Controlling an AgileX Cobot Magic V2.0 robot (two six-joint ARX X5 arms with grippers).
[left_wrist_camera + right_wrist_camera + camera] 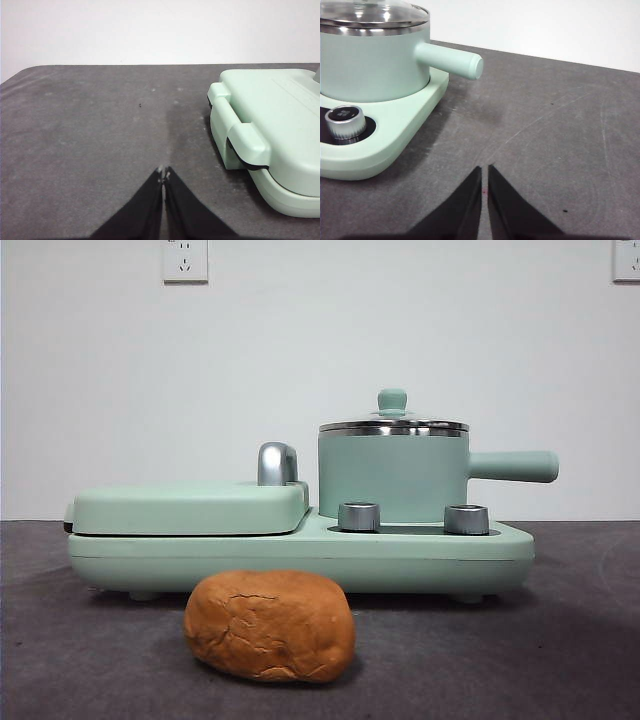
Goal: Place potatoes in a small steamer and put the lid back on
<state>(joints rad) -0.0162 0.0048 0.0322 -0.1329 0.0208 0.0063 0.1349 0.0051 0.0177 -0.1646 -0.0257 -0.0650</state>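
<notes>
Both pincers waited low over the desk with nothing held: the left pincer closed beside the griddle plate, the right pincer nearly closed beyond the small steamer. That steamer sat on the mint-green base, handle pointing sideways, apparently clear for a grasp. Its lid was on, so it likely had to come off first. In front, apart from the base, lay the bread roll.

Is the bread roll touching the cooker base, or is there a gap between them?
Cannot tell. The front view shows the bread roll on the table, overlapping the cooker base behind it, so any gap in depth is hidden. Neither wrist view shows the bread roll.
</notes>
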